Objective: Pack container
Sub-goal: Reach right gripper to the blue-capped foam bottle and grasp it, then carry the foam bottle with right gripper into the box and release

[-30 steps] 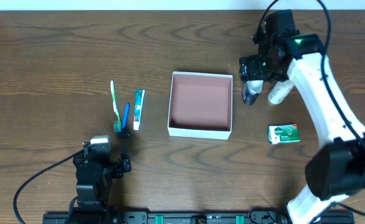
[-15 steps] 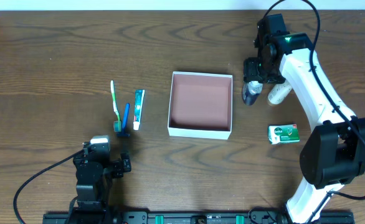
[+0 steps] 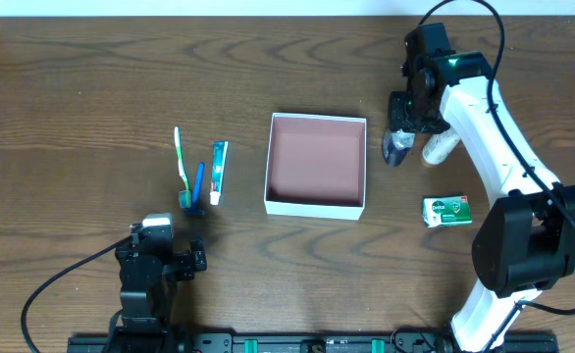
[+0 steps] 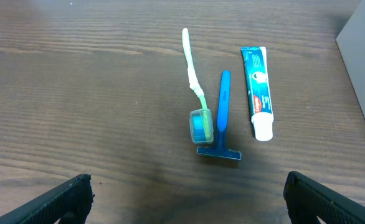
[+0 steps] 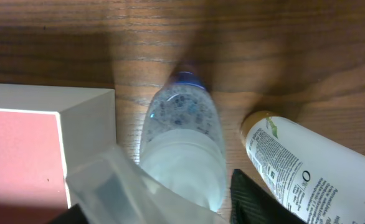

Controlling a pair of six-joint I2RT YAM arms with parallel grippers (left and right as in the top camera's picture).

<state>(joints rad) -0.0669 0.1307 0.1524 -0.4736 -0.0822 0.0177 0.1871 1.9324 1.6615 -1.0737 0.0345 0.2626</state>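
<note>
The container (image 3: 316, 207), a square white-walled box with a reddish-brown inside, sits mid-table and is empty; its corner shows in the right wrist view (image 5: 89, 112). My right gripper (image 3: 397, 123) is down over a clear bottle (image 3: 397, 149) lying just right of the container. In the right wrist view its fingers (image 5: 182, 193) straddle the bottle (image 5: 182, 137). A white bottle (image 3: 439, 147) lies right beside it (image 5: 307, 168). My left gripper (image 3: 165, 250) is open and empty (image 4: 185, 199), short of the toothbrush (image 4: 192, 74), blue razor (image 4: 223, 112) and toothpaste (image 4: 257, 90).
A small green soap box (image 3: 446, 211) lies right of the container's front corner. The toothbrush (image 3: 181, 162), razor (image 3: 198, 186) and toothpaste (image 3: 217, 172) lie in a row left of the container. Cables trail along the front edge.
My right arm settled its gripper lower over the clear bottle. The bottle still lies on the table. The left arm has not moved.
</note>
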